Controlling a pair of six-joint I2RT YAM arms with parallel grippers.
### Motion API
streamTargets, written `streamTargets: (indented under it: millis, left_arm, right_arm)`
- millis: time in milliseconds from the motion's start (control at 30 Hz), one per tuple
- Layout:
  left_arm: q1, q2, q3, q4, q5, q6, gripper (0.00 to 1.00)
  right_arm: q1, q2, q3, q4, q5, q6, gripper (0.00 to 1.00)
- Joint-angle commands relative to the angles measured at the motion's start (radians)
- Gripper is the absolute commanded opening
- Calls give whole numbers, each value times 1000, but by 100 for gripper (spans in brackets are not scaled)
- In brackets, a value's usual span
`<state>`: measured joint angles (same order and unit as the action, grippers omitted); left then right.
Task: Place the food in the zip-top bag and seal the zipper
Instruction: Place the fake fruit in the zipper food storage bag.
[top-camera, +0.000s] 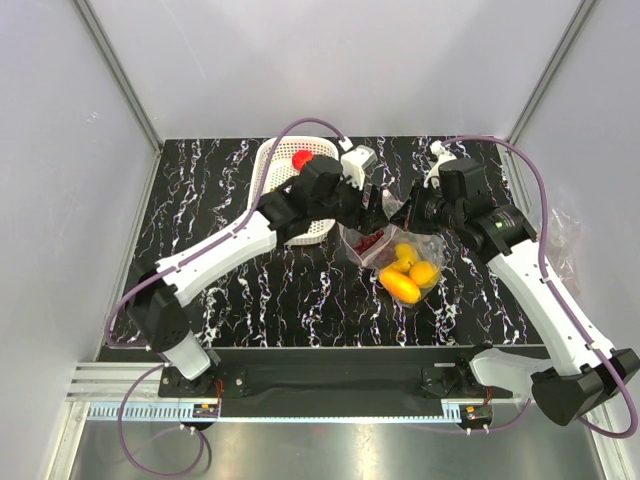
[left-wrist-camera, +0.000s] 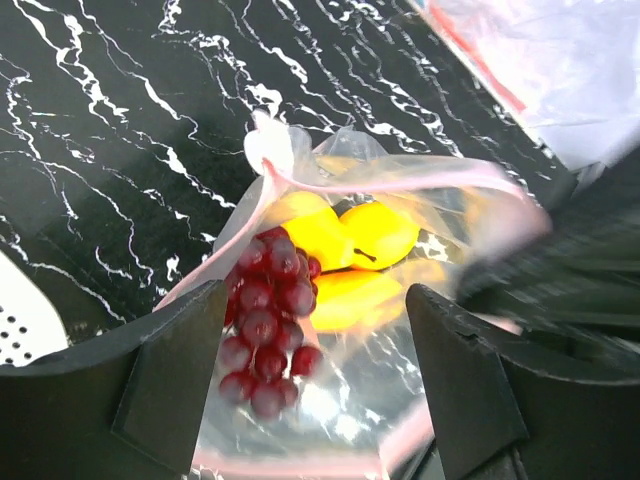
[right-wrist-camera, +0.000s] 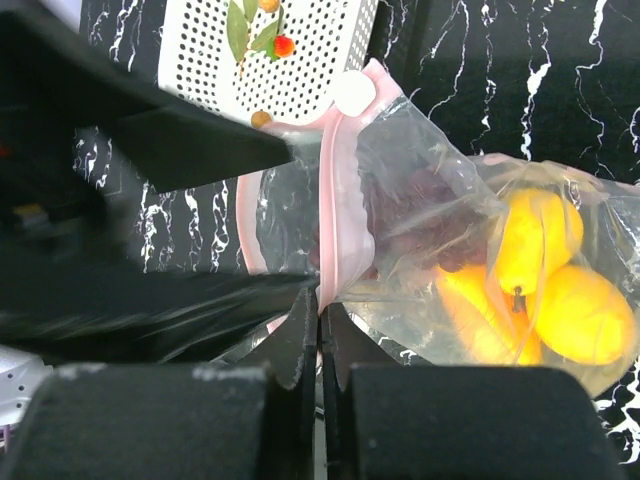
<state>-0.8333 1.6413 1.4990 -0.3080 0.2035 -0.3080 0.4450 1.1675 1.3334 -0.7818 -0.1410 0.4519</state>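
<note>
The clear zip-top bag lies mid-table with its mouth held open. Inside are yellow lemons, an orange piece and the dark purple grape bunch. My left gripper is open and empty just above the mouth, with the grapes below and between its fingers. My right gripper is shut on the pink zipper at the bag's edge and holds it up. The zipper also shows in the left wrist view. A red apple and a green piece lie in the basket.
The white lattice basket stands at the back left of the bag, under the left arm. A second clear plastic bag lies by the table's right edge. Grey walls enclose the table on three sides.
</note>
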Motion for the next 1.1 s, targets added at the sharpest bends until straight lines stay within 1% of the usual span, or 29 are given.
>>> streamTargets:
  millis: [0, 100, 200, 333, 400, 433, 467, 667, 733, 767, 800, 867, 900, 933, 1000, 1067]
  left_arm:
    - [-4, -106, 102, -71, 51, -8, 78]
    - [-4, -129, 113, -164, 13, 3, 79]
    - [6, -136, 103, -226, -91, 4, 79]
    - [54, -107, 67, -235, -79, -42, 81]
    - [68, -106, 38, -235, -107, -71, 86]
    - [69, -119, 18, -223, -168, -78, 97]
    - [71, -133, -34, -204, -183, -86, 99]
    - [71, -245, -245, 15, -311, -172, 99]
    - [83, -281, -324, 102, -366, -244, 99]
    - [89, -294, -341, 109, -380, -258, 99]
    - [89, -326, -399, 153, -398, -261, 99]
    - [89, -363, -454, 223, -385, -261, 99]
    - [89, -370, -457, 204, -389, -261, 99]
    - [91, -362, -427, 179, -366, -253, 98]
    - [89, -335, -398, 135, -348, -244, 94]
    - [88, -330, -396, 141, -314, -250, 89]
  right_arm:
    - [6, -32, -3, 55, 15, -1, 0]
    - [4, -35, -5, 58, 17, 1, 0]
    - [4, -40, -5, 61, 14, 1, 0]
    - [4, -40, 0, 59, 17, -1, 0]
    - [6, -42, 1, 61, 21, -1, 0]
    - [4, -42, 1, 58, 24, -1, 0]
    - [4, -42, 1, 58, 26, -2, 0]
    - [6, -46, -2, 56, 38, -4, 0]
    - [6, -46, -3, 61, 38, -1, 0]
    - [6, -48, -5, 62, 37, 1, 0]
    - [6, -46, -5, 64, 37, 4, 0]
    - [4, -46, -8, 69, 31, 7, 0]
    - [4, -46, -10, 69, 29, 7, 0]
    - [6, -45, -10, 70, 29, 8, 0]
    - [6, -46, -10, 72, 27, 10, 0]
    - [6, -45, -11, 75, 27, 13, 0]
